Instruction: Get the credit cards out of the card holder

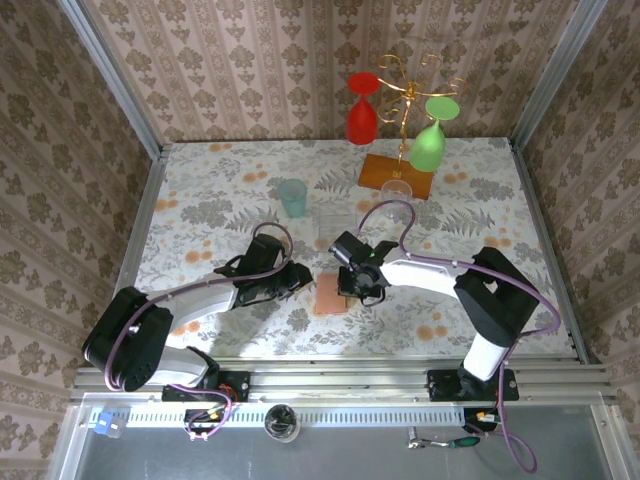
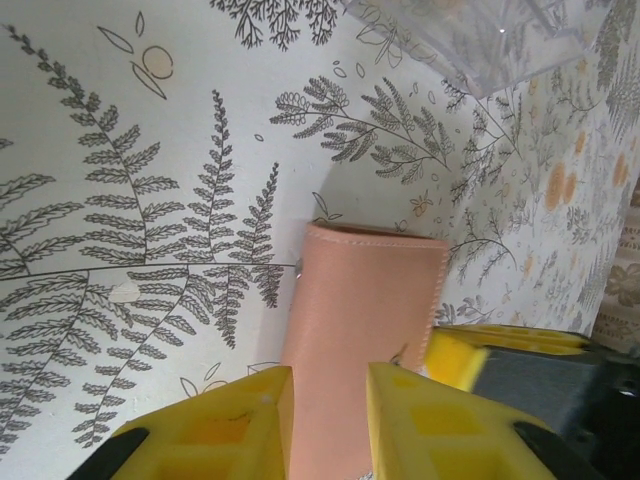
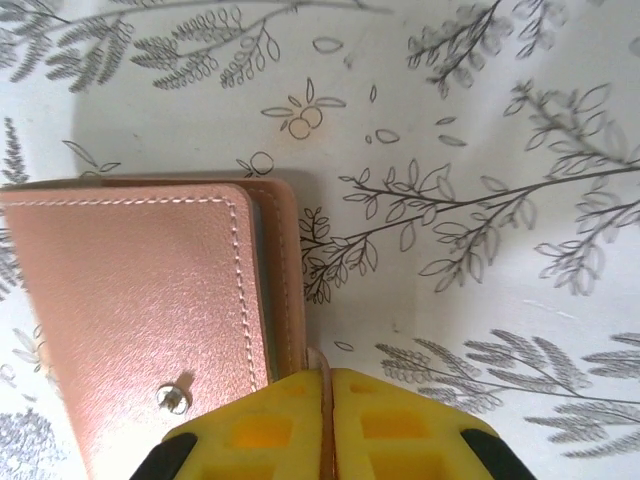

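Observation:
The card holder [image 1: 329, 296] lies closed on the flowered table between my two grippers, its tan-pink outside facing up. The credit cards are hidden inside it. My left gripper [image 1: 299, 281] reaches in from the left. In the left wrist view its yellow fingers hover over the card holder [image 2: 365, 300], and the left gripper [image 2: 330, 405] stands open by a narrow gap, clamping nothing. My right gripper [image 1: 353, 290] is at the holder's right side. In the right wrist view the right gripper [image 3: 327, 410] is shut on a thin tan flap at the edge of the card holder [image 3: 130, 300].
A teal tumbler [image 1: 292, 197] and a clear plastic box [image 1: 334, 226] stand behind the grippers. At the back, a gold glass rack on an orange wooden base [image 1: 396, 174] holds a red glass [image 1: 362, 112] and a green one [image 1: 429, 142]. Patterned walls enclose the table.

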